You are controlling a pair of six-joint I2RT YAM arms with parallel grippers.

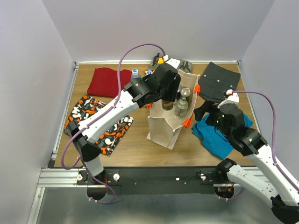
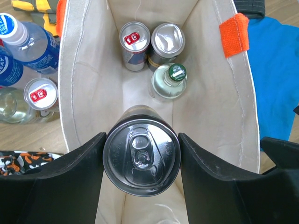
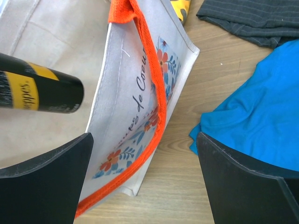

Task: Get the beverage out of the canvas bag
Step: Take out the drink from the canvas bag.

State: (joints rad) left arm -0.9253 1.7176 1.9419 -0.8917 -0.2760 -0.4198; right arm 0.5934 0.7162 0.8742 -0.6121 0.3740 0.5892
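The wooden table point(image 1: 140, 149) carries everything. At its middle stands the canvas bag point(image 1: 164, 129), upright with its mouth open and its orange handles at the rim. A blue cloth point(image 1: 220, 136) lies on the table just beside the bag's right side.

The left gripper point(image 2: 141, 157) hangs over the bag's mouth, its jaws clamped on the side wall of a dark can point(image 2: 141, 140), one black finger on each flank just under the top rim. The can stands upright over the bag's inside; whether its base has cleared the rim I cannot tell. The right gripper point(image 3: 145, 179) sits just outside the bag's right wall, jaws spread wide and holding nothing.

Deeper in the bag stand a red-tab can point(image 2: 134, 43), a silver-top can point(image 2: 167, 41) and a green-capped bottle point(image 2: 171, 79), close together. Water bottles point(image 2: 25, 46) lie outside the bag's left wall.

The held can is likely stiff but thin-walled, smooth and a little slippery, with some weight if full; a firm, not crushing, hold on the cylinder suits it. The bag is soft and may sag or tip if the can drags on its wall or a handle.
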